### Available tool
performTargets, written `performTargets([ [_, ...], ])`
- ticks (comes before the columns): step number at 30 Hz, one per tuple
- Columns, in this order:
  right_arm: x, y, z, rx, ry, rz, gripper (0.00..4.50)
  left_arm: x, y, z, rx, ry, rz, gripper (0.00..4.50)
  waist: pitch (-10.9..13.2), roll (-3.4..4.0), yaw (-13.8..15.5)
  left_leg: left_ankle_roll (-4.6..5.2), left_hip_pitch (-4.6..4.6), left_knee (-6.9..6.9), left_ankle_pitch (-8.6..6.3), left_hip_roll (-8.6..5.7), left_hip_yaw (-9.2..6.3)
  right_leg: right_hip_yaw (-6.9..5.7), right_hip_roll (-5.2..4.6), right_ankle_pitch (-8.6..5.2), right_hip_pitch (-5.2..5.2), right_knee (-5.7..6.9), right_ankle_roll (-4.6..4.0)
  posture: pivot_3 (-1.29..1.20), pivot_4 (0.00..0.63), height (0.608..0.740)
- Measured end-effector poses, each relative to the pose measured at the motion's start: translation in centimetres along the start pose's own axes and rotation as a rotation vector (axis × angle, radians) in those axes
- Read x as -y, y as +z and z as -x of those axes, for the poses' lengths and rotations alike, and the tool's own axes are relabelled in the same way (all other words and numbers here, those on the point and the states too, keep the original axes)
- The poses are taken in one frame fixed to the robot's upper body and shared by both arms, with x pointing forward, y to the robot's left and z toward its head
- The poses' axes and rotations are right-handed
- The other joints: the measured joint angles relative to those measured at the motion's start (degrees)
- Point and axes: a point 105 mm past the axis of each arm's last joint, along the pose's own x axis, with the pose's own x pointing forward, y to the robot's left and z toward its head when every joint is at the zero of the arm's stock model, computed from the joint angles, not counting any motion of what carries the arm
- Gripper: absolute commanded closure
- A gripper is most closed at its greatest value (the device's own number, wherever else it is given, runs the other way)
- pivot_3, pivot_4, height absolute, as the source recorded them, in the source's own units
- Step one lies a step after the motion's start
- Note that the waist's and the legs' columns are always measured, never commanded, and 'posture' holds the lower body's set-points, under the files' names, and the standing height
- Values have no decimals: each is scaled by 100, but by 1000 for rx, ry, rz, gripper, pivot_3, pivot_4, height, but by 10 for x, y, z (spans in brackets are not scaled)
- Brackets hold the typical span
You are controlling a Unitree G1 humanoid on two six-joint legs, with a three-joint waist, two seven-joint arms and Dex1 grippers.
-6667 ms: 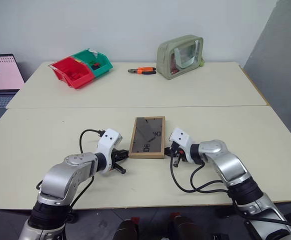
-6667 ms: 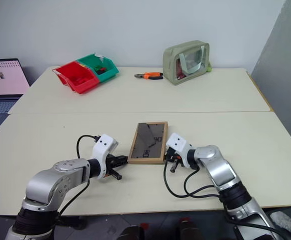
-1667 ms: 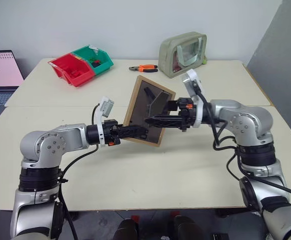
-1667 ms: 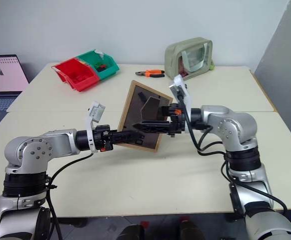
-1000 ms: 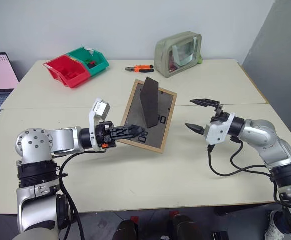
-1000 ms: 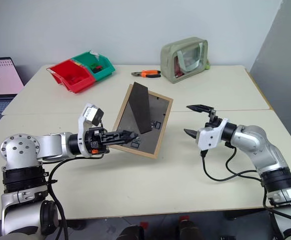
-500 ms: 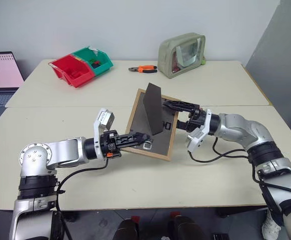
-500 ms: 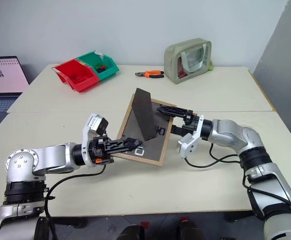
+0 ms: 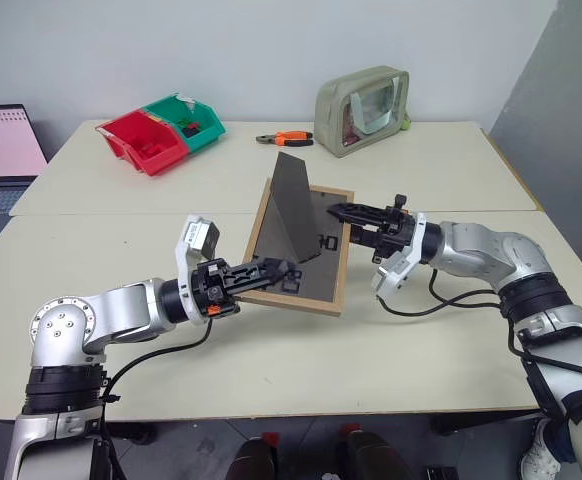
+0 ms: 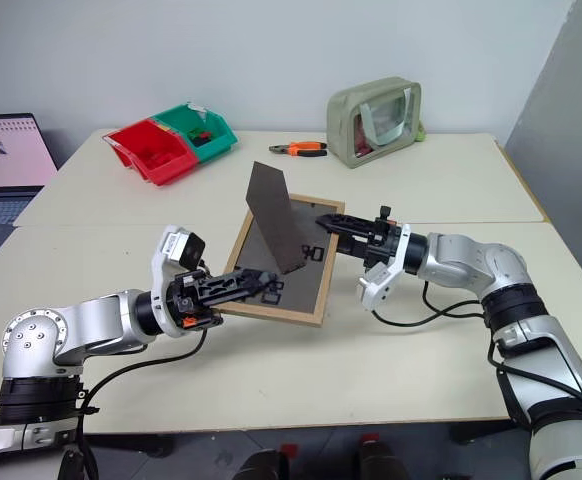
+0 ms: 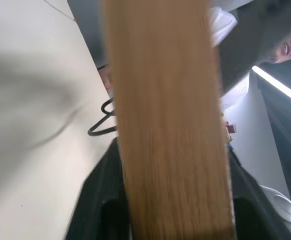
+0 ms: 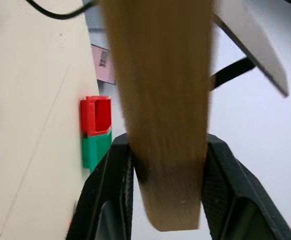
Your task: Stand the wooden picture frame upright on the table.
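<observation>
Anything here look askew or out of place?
Only the wooden picture frame: it hangs tilted above the table, back side up with its stand folded out, clamped between the left gripper and right gripper. Nothing looks spilled or damaged.

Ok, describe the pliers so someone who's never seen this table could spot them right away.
Look at the far half of the table, past its seam. Between the red and green bins and the olive pouch lie the pliers, flat on the top. They are the small tool with orange handles.
</observation>
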Motion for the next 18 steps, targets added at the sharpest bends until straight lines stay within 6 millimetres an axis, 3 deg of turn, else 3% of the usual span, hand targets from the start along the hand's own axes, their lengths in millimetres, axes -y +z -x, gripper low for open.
performTargets([
  [5, 2, -1, 2, -3, -24, -7, 3204, -1, 22, 7, 99, 42, -28, 881, 0, 0, 1, 1, 0, 2, 0, 1, -2, 0, 0, 0, 0, 4, 0, 0, 150, 740],
  [9, -2, -4, 6, -24, -35, -58, 3207, 5, 38, 26, 159, 161, -117, 68, 0, -1, -28, 5, 2, 1, -3, 9, -1, 6, 0, -3, 0, 7, -5, 0, 150, 740],
  [15, -25, -24, 11, -167, -40, -294, 3208, 7, 56, 78, 288, 502, -375, 0, 1, -1, -75, 19, 9, -3, -11, 18, 0, 7, 0, -7, 1, 11, -13, 0, 150, 740],
  [18, -37, -37, -9, -256, -82, -577, 3208, 2, 48, 90, 289, 681, -539, 0, 1, -1, -87, 19, 12, -3, -11, 30, -2, 6, 0, -7, 6, 12, -13, 0, 150, 740],
])
